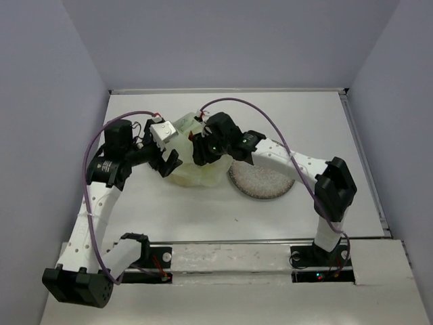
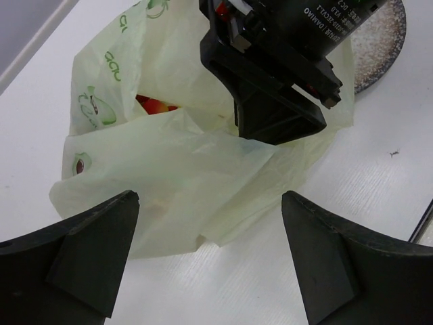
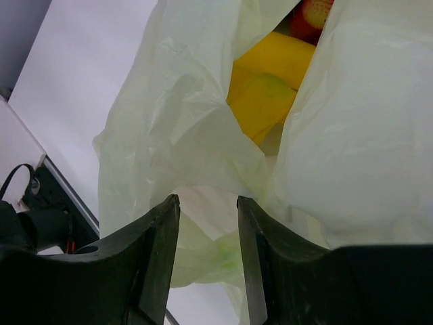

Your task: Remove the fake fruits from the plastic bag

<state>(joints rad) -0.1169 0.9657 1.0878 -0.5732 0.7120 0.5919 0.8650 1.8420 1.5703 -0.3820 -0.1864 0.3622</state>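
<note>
The pale yellow-green plastic bag [image 1: 196, 169] lies crumpled on the table between my two grippers. In the left wrist view the bag [image 2: 169, 169] shows a red fruit [image 2: 152, 105] through its mouth. In the right wrist view a yellow fruit [image 3: 267, 78] and a red fruit [image 3: 312, 15] lie inside the bag [image 3: 176, 115]. My left gripper [image 1: 167, 162] [image 2: 210, 195] is wide open and empty over the bag's left side. My right gripper [image 1: 201, 152] [image 3: 208, 200] hovers over the bag's top, jaws narrowly apart with bag film between the tips.
A round grey speckled plate [image 1: 260, 179] sits right of the bag, also at the top right of the left wrist view [image 2: 382, 37]. The right arm's black body [image 2: 270, 68] hangs over the bag. The table's near edge rail [image 1: 223, 244] runs in front.
</note>
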